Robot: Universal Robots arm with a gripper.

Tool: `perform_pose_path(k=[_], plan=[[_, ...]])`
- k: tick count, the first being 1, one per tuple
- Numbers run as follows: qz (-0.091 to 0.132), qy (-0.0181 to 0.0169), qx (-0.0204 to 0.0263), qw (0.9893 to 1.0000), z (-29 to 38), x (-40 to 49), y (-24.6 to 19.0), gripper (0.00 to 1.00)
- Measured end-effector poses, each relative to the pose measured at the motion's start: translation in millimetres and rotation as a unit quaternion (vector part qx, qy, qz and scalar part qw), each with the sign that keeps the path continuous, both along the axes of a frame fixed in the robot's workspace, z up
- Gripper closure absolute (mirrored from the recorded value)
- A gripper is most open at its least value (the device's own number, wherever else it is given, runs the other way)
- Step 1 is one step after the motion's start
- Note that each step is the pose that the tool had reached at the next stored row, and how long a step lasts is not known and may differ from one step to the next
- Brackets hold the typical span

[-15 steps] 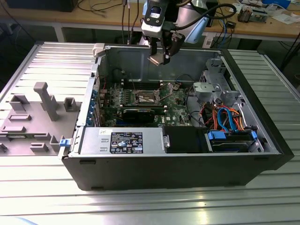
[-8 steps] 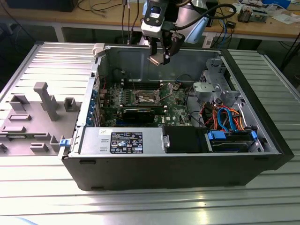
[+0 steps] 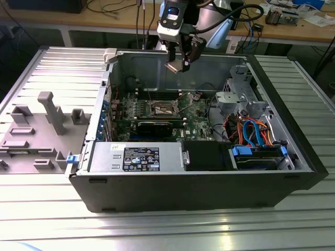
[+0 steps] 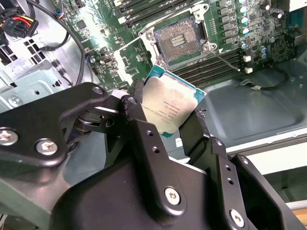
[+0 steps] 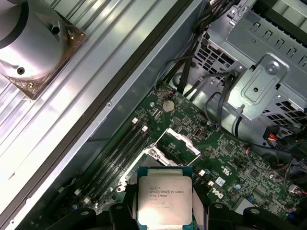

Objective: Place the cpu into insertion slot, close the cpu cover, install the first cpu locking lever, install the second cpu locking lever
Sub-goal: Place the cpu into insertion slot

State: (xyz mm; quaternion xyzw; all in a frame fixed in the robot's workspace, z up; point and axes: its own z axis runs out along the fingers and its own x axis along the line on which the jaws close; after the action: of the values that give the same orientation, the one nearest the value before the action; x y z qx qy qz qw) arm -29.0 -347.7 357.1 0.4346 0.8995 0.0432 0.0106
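The gripper [image 3: 177,65] is clamped on the cpu [image 3: 174,67], upper centre of the exterior view — hanging above the computer case [image 3: 209,189]. The insertion slot [image 3: 164,108] sits empty and uncovered — no step is finished yet.

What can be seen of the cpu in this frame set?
The cpu is a small flat square chip with a silver-grey metal top bearing fine print and a thin green edge around it. The black fingers of the gripper clamp it on two opposite edges and hold it in the air, tilted, over the open computer case. Nothing else touches it; the insertion slot on the green motherboard lies below it, with no chip in it.
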Motion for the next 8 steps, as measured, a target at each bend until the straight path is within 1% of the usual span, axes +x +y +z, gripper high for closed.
perform_pose_path(k=[8], plan=[[-0.006,0.0000,0.0000,1.0000,-0.1,0.0,0.0,0.46]])
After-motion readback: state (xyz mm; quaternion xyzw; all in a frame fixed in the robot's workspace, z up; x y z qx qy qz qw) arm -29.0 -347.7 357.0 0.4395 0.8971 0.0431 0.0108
